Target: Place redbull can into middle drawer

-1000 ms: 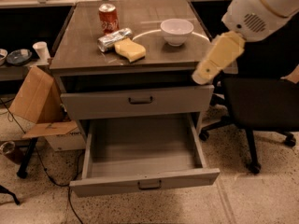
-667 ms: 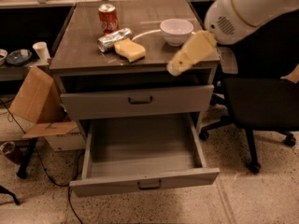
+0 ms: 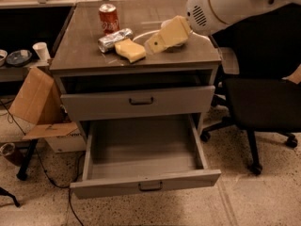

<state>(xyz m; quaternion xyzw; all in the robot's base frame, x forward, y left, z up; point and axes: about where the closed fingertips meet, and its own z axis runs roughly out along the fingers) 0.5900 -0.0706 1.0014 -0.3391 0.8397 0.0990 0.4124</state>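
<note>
The redbull can [image 3: 115, 40] lies on its side on the table [image 3: 84, 55], toward the left of the top, with its long axis running from front-left to back-right. The yellow sponge [image 3: 130, 50] touches it on the near right side, and the red cola can [image 3: 108, 18] stands upright just behind it. The hand [image 3: 153, 42] hangs over the middle of the table, so the can is to its left and slightly nearer the cola can, with the sponge lying between the hand's tip and the can's right end. The coming approach probably has to clear the sponge and meet the can across its narrow width. Whether the hand is spread or pressed together cannot be told from this angle, but it carries nothing. Since the earlier frames it has swung left, from beyond the table's right edge to above the top, and now covers most of the white bowl [image 3: 181, 42]. The middle drawer [image 3: 146, 185] stands pulled out below, ready to receive the can.
</note>
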